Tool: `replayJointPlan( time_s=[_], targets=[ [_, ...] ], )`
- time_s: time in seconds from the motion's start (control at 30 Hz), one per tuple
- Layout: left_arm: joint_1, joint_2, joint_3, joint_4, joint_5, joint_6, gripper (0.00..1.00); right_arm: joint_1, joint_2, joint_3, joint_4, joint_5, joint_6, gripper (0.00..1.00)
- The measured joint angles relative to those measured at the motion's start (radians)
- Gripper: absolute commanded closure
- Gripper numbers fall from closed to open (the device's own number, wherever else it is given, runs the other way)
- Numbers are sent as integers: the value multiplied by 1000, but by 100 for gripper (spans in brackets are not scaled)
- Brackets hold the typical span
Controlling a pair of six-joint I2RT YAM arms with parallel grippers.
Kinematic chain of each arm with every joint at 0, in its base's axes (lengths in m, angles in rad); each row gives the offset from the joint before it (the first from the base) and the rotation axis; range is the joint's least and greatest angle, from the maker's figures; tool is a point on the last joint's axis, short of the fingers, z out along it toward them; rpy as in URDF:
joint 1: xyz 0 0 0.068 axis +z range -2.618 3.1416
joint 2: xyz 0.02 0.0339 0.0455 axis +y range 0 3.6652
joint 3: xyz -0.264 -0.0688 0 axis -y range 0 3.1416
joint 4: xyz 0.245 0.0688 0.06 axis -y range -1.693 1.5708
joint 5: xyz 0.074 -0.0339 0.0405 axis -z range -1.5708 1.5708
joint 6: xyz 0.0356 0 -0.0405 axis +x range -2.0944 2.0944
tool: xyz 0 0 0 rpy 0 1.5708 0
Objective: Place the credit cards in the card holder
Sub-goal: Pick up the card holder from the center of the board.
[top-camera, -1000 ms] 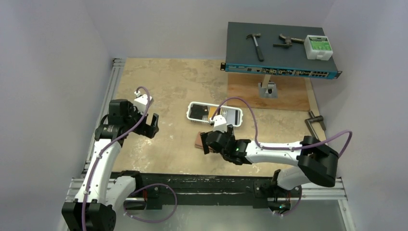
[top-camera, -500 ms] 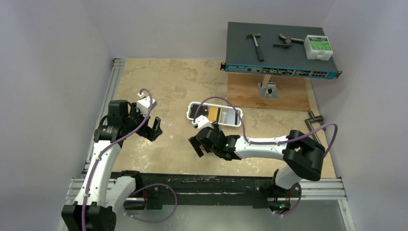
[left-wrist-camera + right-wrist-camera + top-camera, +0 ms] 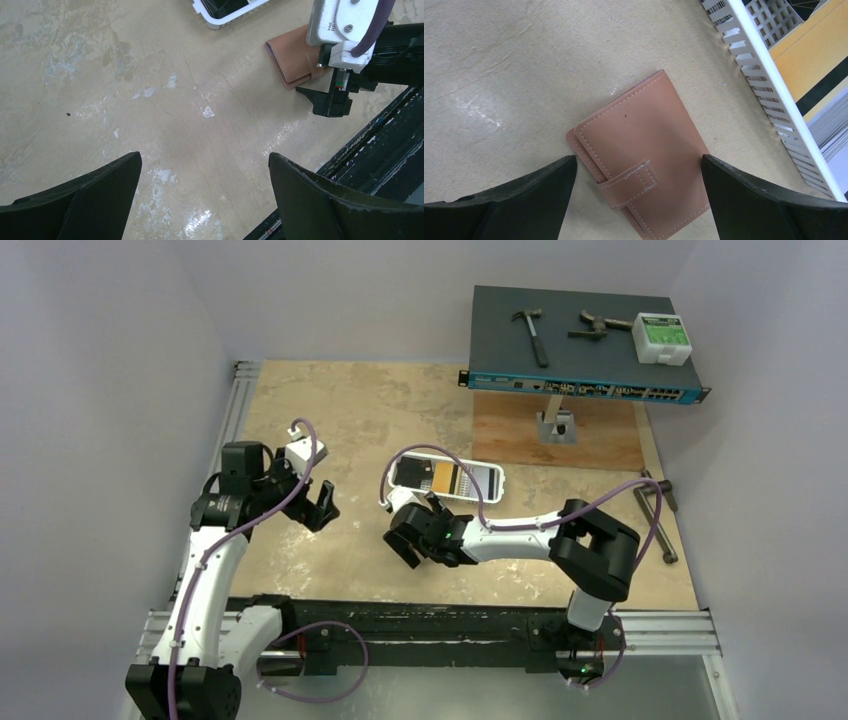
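Card holder (image 3: 639,150): lies flat on the worktop (image 3: 499,60), closed, with its tab folded across the flap. It sits skewed to my right wrist view, near the white tray (image 3: 769,95) but apart from it.

Credit cards (image 3: 819,50): all in that tray, laid flat. An orange-yellow card shows plainest, with black and pale ones alongside. I see none outside the tray, so I judge the loading not yet begun.

Right end effector (image 3: 636,167): fingers spread to their full width, holding nothing. It hangs directly over the holder, one finger to either side of the tab end. I judge this placement deliberate: straddled so, closing would take the holder across its width, or the tab could be worked loose first.

Left end effector (image 3: 204,162): likewise wide open and empty, over bare worktop to the left, well apart from the holder. I judge it is kept back to leave the right arm room, and kept ready to steady the holder.

Concern: the holder is thin and lies flush, offering little edge to get under. The tab must come free before any card goes in.
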Motion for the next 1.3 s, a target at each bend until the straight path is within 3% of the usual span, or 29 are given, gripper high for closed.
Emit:
replayJointPlan(
  time_s=[0.07, 0.43, 0.5, 0.6, 0.83, 1.0, 1.3],
  targets=[
    [0, 4, 11, -5, 10, 5, 0, 0, 7, 5, 3, -1, -4, 6],
    [0, 8, 55, -19, 35, 16, 0, -1, 105, 116, -14, -24, 34, 55],
    [0, 7, 58, -21, 43, 16, 0, 2, 104, 117, -13, -5, 49, 67],
    [0, 1, 58, -25, 51, 16, 0, 4, 91, 117, -2, 13, 69, 98],
    [0, -15, 56, -32, 82, 8, 0, 0, 48, 117, -12, 40, 95, 100],
    [-1, -35, -8, -7, 173, -30, 0, -24, -19, 117, -51, -37, 119, 100],
    [-23, -42, -55, 36, 332, -53, 0, -230, -262, 25, 84, -526, 237, 100]
  ],
)
